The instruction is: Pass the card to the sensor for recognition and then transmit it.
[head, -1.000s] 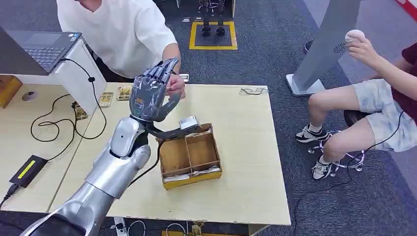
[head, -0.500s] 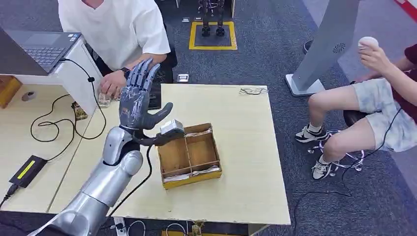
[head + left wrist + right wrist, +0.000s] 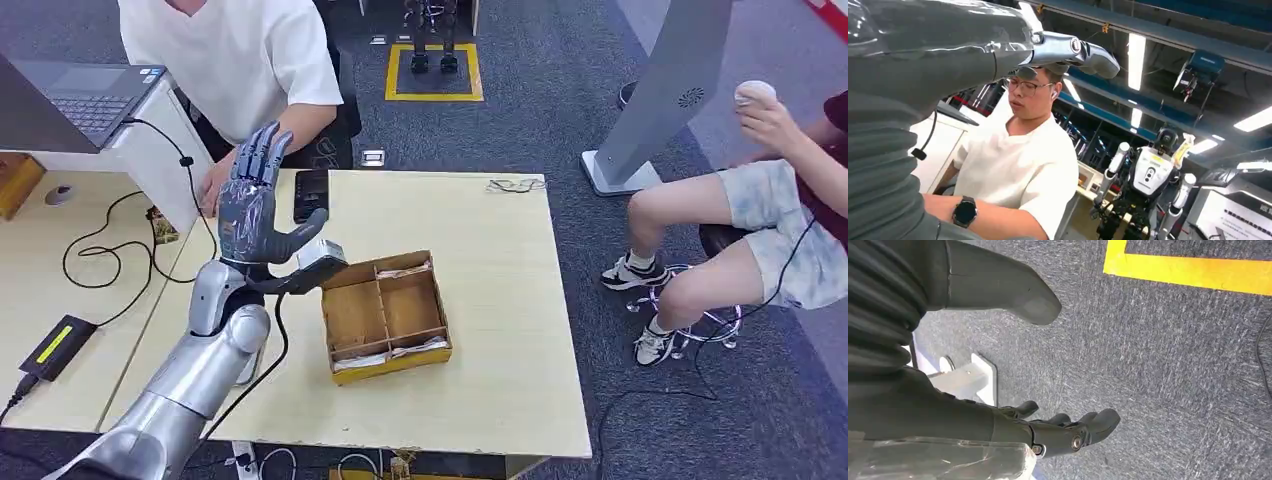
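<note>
Up above the table [image 3: 480, 240], the left hand [image 3: 255, 205] spreads its fingers, holding nothing; whether a card lies in the wooden tray [image 3: 385, 315] is unclear. Right wrist view shows the right hand [image 3: 1048, 432] empty, fingers loosely apart, over carpet [image 3: 1168, 365].

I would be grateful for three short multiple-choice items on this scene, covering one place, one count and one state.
1. Where is the compartmented brown wooden box?
A. on the light wooden table
B. on the carpet
C. on the laptop

2. How many compartments does it have?
A. two
B. four
C. nine

3. The left robot hand is:
A. flat on the table
B. raised with fingers spread
C. inside the box

Answers:
1 A, the box sits on the tabletop.
2 B, the dividers form four sections.
3 B, the hand stands up above the table edge, holding nothing.
</note>
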